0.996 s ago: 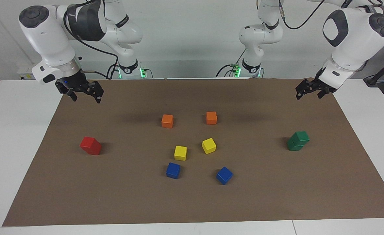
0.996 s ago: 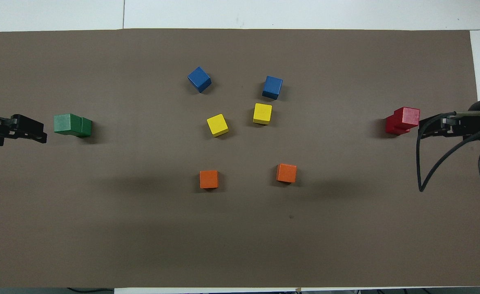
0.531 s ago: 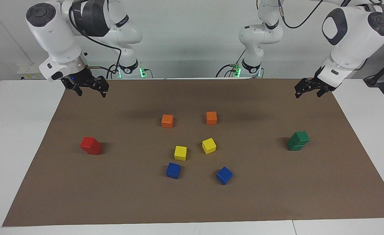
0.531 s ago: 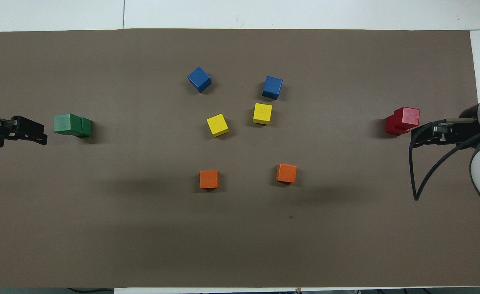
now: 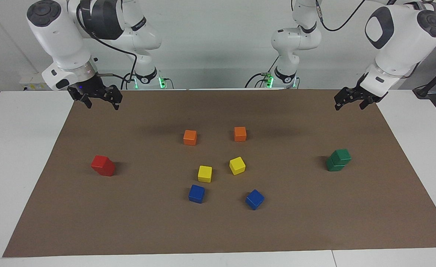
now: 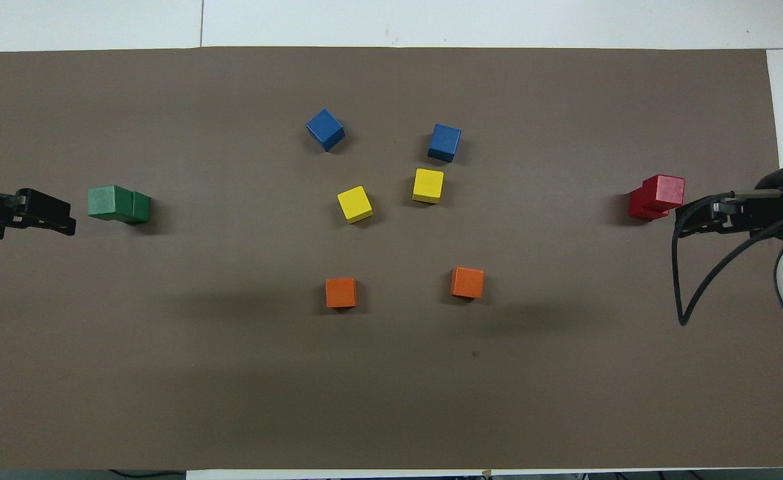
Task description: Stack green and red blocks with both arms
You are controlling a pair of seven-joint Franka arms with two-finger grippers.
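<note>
Both stacks look finished: the red stack (image 5: 103, 165) stands on the mat below the right gripper (image 5: 99, 101), the green stack (image 5: 338, 160) below the left gripper (image 5: 347, 102), both grippers raised, spread and empty, so only retreating remains

Stacked in twos: green blocks (image 5: 338, 160) below left gripper (image 5: 351, 101), red blocks (image 5: 103, 165) below right gripper (image 5: 98, 99).

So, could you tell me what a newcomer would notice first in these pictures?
Two small stacks: the red blocks toward the right arm's end of the brown mat, the green blocks toward the left arm's end. Single orange, yellow and blue cubes sit between them. The right gripper and left gripper hang empty, open.
</note>
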